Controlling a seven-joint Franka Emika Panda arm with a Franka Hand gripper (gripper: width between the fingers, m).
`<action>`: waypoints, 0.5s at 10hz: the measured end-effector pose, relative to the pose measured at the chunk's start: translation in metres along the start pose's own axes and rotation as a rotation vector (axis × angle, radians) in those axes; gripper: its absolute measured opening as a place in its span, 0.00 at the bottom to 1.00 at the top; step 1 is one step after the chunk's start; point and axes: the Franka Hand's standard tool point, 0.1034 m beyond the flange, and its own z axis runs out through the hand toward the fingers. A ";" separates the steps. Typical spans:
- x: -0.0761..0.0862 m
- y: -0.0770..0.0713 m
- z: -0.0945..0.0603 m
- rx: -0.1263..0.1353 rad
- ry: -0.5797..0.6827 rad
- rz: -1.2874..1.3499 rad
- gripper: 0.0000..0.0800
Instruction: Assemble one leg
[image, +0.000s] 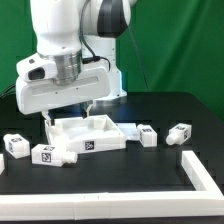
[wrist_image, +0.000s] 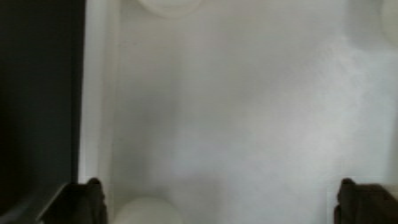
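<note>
The large white rimmed panel (image: 103, 130) lies at the table's middle. My gripper (image: 68, 115) is lowered over the end of it toward the exterior view's left. In the wrist view the panel (wrist_image: 214, 110) fills the picture, with a round socket (wrist_image: 146, 207) near one fingertip. My gripper (wrist_image: 219, 203) is open wide and holds nothing. One fingertip (wrist_image: 86, 200) is at the panel's edge, the other (wrist_image: 352, 202) over its surface. Two legs, white pegs with tags, lie at the exterior view's left (image: 15, 143) (image: 52, 154), and two at its right (image: 146, 134) (image: 180, 131).
A white raised frame runs along the front and up the exterior view's right. The black table (image: 110, 195) runs under everything. A green curtain (image: 180, 45) hangs behind the arm. In the wrist view a dark strip of table (wrist_image: 36, 100) runs beside the panel's edge.
</note>
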 end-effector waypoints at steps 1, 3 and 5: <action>-0.001 0.007 0.006 -0.013 0.008 0.000 0.81; -0.010 0.025 0.010 -0.015 0.000 -0.003 0.81; -0.017 0.032 0.019 -0.011 -0.013 -0.015 0.81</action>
